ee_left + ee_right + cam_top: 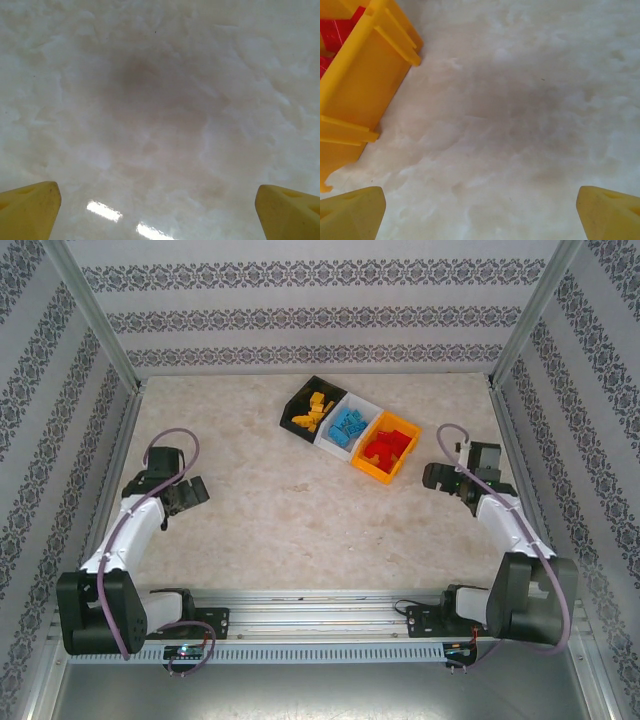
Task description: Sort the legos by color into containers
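Three joined containers stand at the back of the table. The black bin point(298, 406) holds yellow-orange legos point(314, 412), the white bin point(368, 408) holds blue legos point(349, 426), and the orange bin point(378, 472) holds red legos point(389, 447). My left gripper point(192, 494) hovers open over bare table at the left, its yellow fingertips point(30, 207) wide apart with nothing between. My right gripper point(437, 478) is open just right of the orange bin point(360, 85); red legos point(337, 30) show inside it, and its fingertips point(607, 210) are apart and empty.
Patterned walls enclose the marbled table point(300, 530) on three sides, with metal posts at the back corners. An aluminium rail point(320, 615) carrying both arm bases runs along the near edge.
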### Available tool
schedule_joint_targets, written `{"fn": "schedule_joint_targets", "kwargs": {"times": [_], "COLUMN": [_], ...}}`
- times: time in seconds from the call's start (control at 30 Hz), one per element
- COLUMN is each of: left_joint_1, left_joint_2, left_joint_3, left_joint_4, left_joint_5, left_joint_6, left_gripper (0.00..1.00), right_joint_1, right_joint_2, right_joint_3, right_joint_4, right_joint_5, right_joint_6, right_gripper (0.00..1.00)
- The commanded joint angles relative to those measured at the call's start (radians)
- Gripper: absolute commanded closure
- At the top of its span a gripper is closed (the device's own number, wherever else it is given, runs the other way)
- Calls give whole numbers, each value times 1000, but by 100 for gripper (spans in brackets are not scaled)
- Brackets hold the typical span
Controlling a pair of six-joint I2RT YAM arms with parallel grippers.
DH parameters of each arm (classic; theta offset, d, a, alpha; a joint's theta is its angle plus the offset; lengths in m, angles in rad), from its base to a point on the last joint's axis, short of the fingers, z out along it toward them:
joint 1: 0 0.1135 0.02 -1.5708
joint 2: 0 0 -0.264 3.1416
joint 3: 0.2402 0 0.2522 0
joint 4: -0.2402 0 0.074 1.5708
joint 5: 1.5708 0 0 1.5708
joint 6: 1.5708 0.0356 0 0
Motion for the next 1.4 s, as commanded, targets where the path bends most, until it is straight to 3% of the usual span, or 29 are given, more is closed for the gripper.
{"fn": "schedule_joint_targets", "kwargs": {"times": [0.0, 0.23, 0.73, 0.9, 1.07, 1.37], "left_joint_1": [6, 8, 9, 9, 6, 7], "left_joint_2": [-52, 54, 387, 426, 422, 349], "left_joint_3": [-61, -57, -36, -67, -75, -202], "left_joint_4": [223, 344, 776, 962, 974, 1153], "left_joint_5": [-68, -99, -74, -5, 64, 127], "left_joint_6": [20, 52, 226, 206, 232, 259], "left_gripper": [0, 0, 0, 0, 0, 0], "right_joint_1": [38, 71, 88, 96, 104, 116], "right_joint_2": [50, 162, 259, 282, 304, 347], "right_joint_3": [-44, -59, 31, 56, 75, 116], "right_joint_4": [308, 445, 430, 419, 423, 416], "right_joint_5": [-22, 2, -2, 3, 5, 2], "right_joint_6": [-28, -35, -54, -53, -45, -69], "right_gripper": [2, 2, 2, 2, 2, 2]}}
